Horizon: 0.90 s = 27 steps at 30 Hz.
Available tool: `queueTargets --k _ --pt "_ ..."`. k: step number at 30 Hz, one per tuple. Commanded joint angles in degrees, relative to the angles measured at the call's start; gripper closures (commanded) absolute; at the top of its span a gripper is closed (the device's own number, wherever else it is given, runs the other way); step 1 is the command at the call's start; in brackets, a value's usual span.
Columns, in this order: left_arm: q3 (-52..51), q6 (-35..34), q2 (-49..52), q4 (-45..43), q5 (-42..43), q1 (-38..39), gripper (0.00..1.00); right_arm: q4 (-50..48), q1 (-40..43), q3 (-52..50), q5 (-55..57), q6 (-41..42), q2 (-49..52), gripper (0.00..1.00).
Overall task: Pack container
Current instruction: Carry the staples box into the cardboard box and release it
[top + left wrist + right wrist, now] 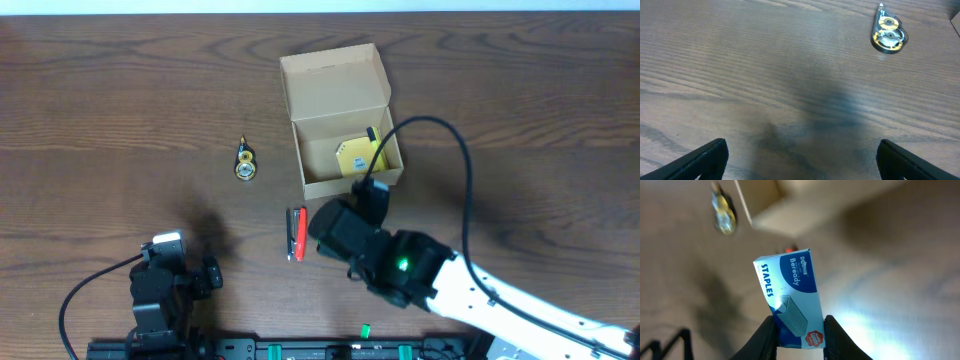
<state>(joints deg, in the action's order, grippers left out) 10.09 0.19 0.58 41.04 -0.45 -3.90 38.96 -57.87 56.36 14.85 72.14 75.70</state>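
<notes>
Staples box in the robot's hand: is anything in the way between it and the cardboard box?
Nothing visible blocks it. The right hand grips the staples box close to the front of the open container, whose lid is flipped back. A yellow pad already lies inside, with bare floor left beside it.

The overhead camera looks straight down from high above the table (120,90), with both arms at the frame's bottom edge. The left wrist camera sits low behind the left gripper (801,145), facing forward close over the wood, the correction tape (888,35) ahead and right of it. The right wrist camera looks past the right gripper (799,332) and the staples box (790,295) filling its foreground. Beyond, blurred, are that tape and a corner of the container (760,200), both also in the overhead view.
</notes>
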Motion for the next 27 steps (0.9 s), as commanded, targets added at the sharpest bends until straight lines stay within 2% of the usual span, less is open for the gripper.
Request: queueTargets --k 1,9,14,19,27 --pt "-0.90 -0.20 -0.35 0.48 -0.61 0.17 0.04 -2.05 4.52 2.25 5.09 -8.87 -0.68 0.82" --pt "-0.90 -0.20 -0.35 0.48 -0.61 0.17 0.04 -12.48 17.81 2.27 2.73 -22.97 1.49 0.82" --pt "-0.90 -0.20 -0.35 0.48 -0.61 0.17 0.05 -17.55 23.47 3.13 -1.95 -28.94 8.02 0.82" --pt "-0.90 -0.20 -0.35 0.48 -0.61 0.17 0.04 -16.13 24.04 8.85 -2.25 -33.97 16.90 0.82" --pt "-0.90 -0.20 -0.35 0.48 -0.61 0.17 0.04 -9.35 24.06 16.22 -2.21 -36.09 25.22 0.82"
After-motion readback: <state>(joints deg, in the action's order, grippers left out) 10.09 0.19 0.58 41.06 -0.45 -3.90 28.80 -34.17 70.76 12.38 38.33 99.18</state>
